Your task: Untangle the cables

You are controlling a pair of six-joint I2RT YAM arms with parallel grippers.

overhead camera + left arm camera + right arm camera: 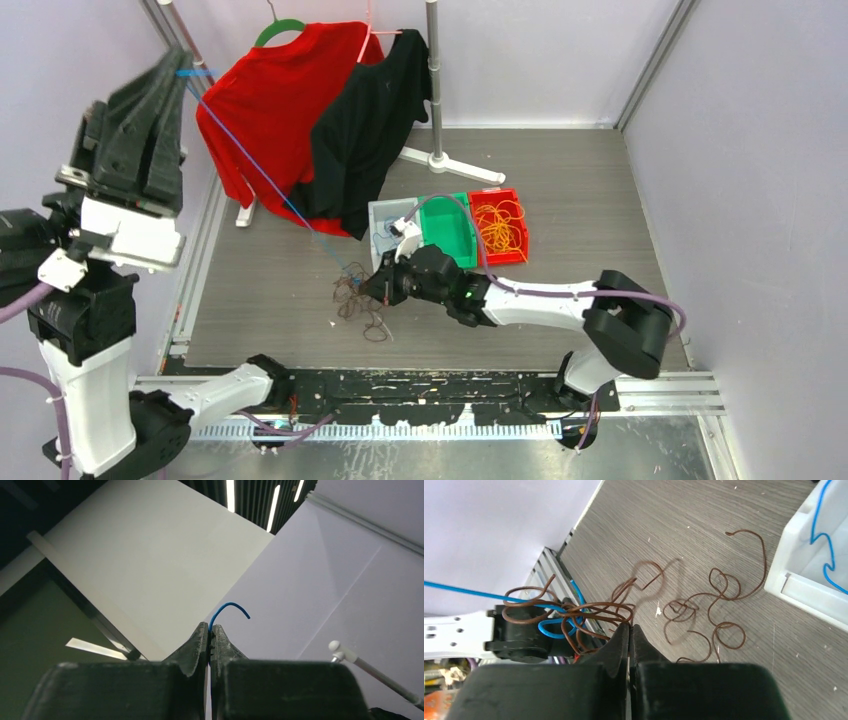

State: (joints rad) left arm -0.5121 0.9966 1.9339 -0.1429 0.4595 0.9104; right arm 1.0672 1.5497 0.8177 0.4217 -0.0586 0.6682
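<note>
The blue cable (464, 590) was stretched taut, running from high on the left down into a knot of brown cable (589, 611) near the middle of the table (580, 180), where it looped through the brown coils. That knot hung just above the surface and cast its shadow below, while looser brown curls trailed flat on the wood beside it.

My left gripper (210, 630) was raised well up and to the left, pinched closed on the blue cable with only a short curved end poking out past the fingertips. My right gripper (630, 629) sat low at the knot with its jaws together, and the brown strands ran right into its tips, so I judged it was clamped on the brown cable.

Behind them, the orange cables (500, 225) lay in the red bin (523, 250), and another blue strand showed in the white bin (794, 585). The green bin (450, 235) between them held nothing I could make out.

I judged the job was partly done. The orange was sorted, but blue and brown were not yet free of each other. The blue had to be drawn clear of the coils and each bunch binned.
</note>
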